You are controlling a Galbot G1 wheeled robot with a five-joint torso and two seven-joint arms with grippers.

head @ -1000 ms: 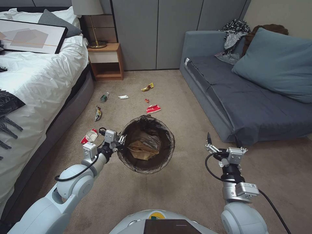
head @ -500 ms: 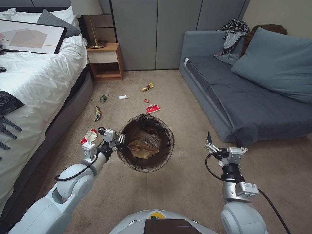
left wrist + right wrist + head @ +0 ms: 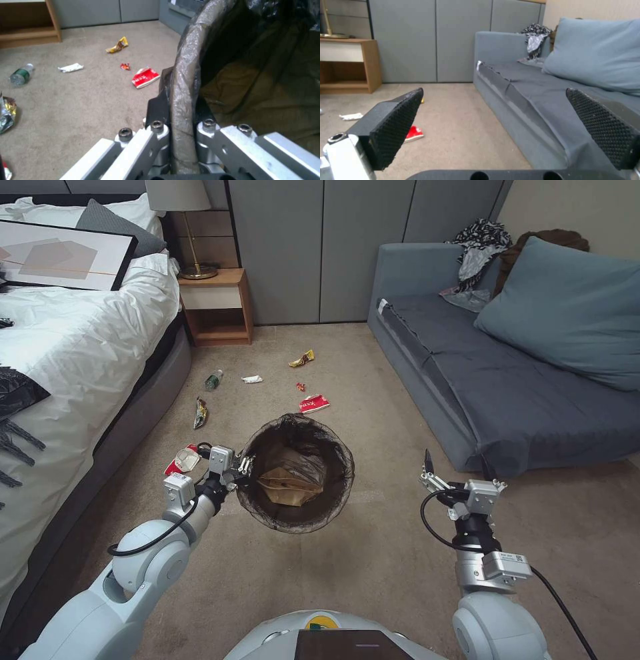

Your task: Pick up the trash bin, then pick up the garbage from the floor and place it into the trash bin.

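Carpet floor (image 3: 373,380) between bed (image 3: 80,353) and sofa (image 3: 507,380), litter scattered ahead.
Left pincer (image 3: 245,471) clamps the bin (image 3: 295,473) rim; right pincer (image 3: 459,465) wide open, holding nothing, near the sofa edge.

Trash bin (image 3: 295,472) white wall hidden from you under its liner, red packet (image 3: 181,461) part-hidden by left arm, labels unreadable.

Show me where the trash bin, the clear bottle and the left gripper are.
trash bin (image 3: 331,447): head view, on its bag-covered rim.
clear bottle (image 3: 214,379): head view, on its body, lying on the floor.
left gripper (image 3: 244,467): head view, at the fingertips clamping the bin's rim.
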